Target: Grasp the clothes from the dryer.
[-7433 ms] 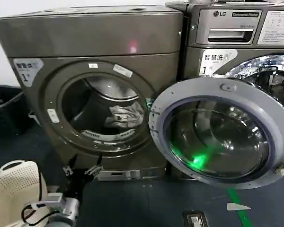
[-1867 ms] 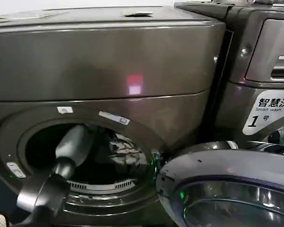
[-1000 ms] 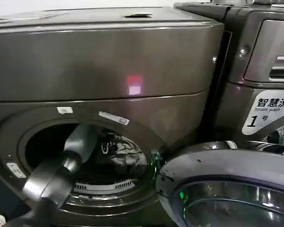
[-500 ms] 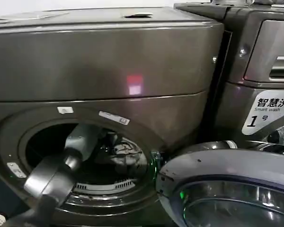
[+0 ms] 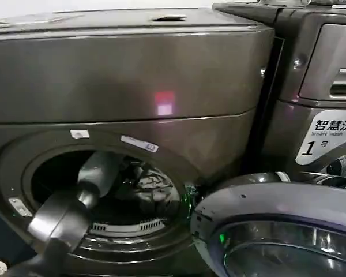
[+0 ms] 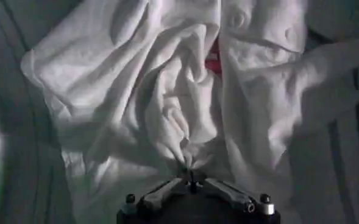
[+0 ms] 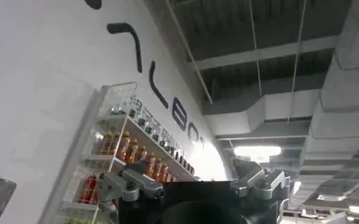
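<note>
The dryer [image 5: 132,75] fills the head view, its round porthole at the lower left. My left arm [image 5: 75,202] reaches through the porthole into the drum. The clothes [image 5: 153,190] lie as a crumpled pale bundle deep in the drum. In the left wrist view the clothes [image 6: 167,91] are white and grey folds with a bit of red [image 6: 213,61]. My left gripper [image 6: 190,178] is shut on a pinched fold at the bundle's near edge. My right gripper [image 7: 194,182] is open, holds nothing and points up at a ceiling.
The dryer's grey-rimmed glass door [image 5: 277,231] hangs open at the lower right, close to the porthole. A second machine with a "1" sticker [image 5: 328,135] stands on the right. The drum's ribbed wall [image 6: 21,170] surrounds the clothes.
Since the earliest frame my view has closed in on the dryer and my left arm has gone into the drum. Over the last second the arm has barely moved; the fabric folds have shifted slightly.
</note>
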Motion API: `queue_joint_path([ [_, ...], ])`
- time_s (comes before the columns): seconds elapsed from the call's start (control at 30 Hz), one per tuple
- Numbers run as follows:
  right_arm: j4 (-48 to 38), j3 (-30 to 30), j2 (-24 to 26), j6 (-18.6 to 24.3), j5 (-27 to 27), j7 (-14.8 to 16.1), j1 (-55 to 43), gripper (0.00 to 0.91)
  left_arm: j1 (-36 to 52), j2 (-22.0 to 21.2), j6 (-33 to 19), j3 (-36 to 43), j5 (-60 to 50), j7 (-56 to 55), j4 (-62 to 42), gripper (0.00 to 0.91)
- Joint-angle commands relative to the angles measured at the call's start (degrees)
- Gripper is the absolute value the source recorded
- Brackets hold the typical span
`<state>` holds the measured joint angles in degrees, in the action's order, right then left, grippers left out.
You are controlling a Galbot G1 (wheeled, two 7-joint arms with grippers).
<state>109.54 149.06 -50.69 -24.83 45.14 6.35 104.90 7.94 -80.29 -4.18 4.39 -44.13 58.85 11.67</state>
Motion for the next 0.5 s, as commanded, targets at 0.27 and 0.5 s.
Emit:
queue_joint_path([
  [0.27,-0.11,-0.54,0.36,0.15,0.00,-0.36,-0.52,0.907,-10.48,2.82,14.76,-12.53,25.42,-29.54,19.44,0.000],
  [0.5,0.06,-0.77,0.01,0.55,0.07,-0.53,-0.80,0.907,-21.64,1.45,18.02,-19.61,37.97,-48.54,39.06,0.000],
])
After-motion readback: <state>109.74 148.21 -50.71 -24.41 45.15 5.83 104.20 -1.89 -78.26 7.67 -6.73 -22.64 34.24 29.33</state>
